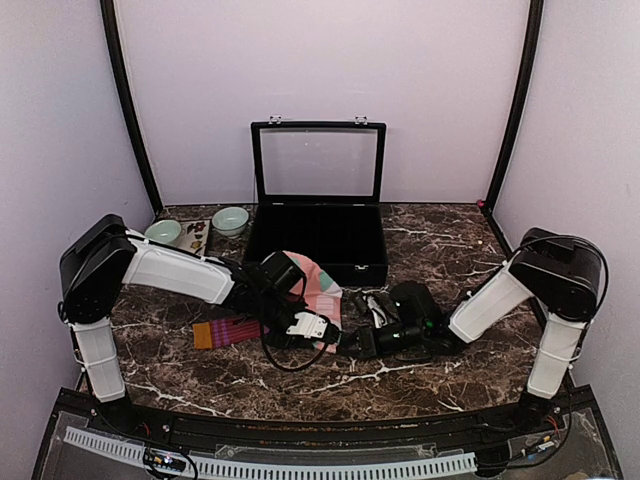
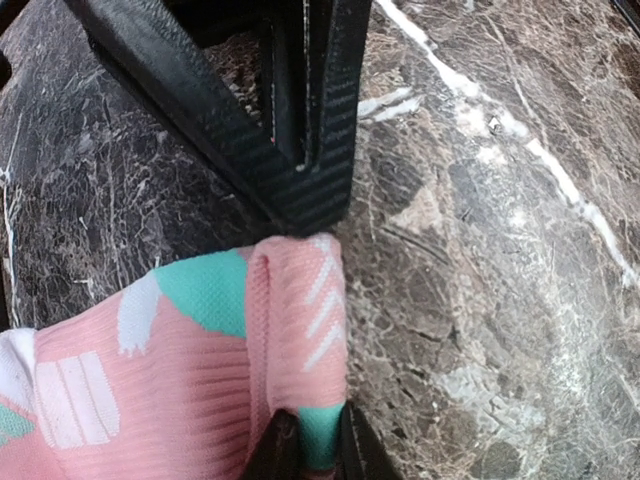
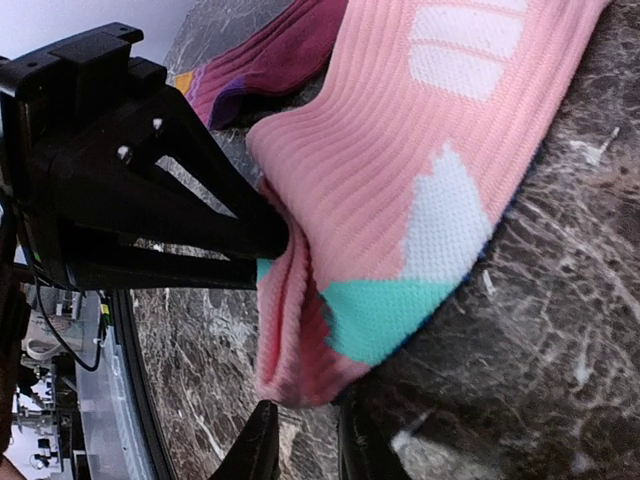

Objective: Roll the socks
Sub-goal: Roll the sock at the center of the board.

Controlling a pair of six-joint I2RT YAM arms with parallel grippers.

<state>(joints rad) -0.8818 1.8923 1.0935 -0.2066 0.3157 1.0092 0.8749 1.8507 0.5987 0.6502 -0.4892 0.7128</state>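
Left gripper (image 2: 312, 435) clenched on the folded edge of the salmon-pink sock (image 2: 200, 370), which lay on the marble table (image 2: 500, 300) before the open case (image 1: 318, 235). Right gripper (image 3: 305, 430) met the same fold, its grip indeterminate. Maroon sock (image 1: 228, 332) lay alongside, largely hidden beneath the left arm.

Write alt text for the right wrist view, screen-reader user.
A salmon-pink sock with mint and white patches lies folded on the marble table, its folded end pinched by the left gripper. The right gripper sits at the fold's edge, grip unclear; a maroon sock pokes out behind the pink one.
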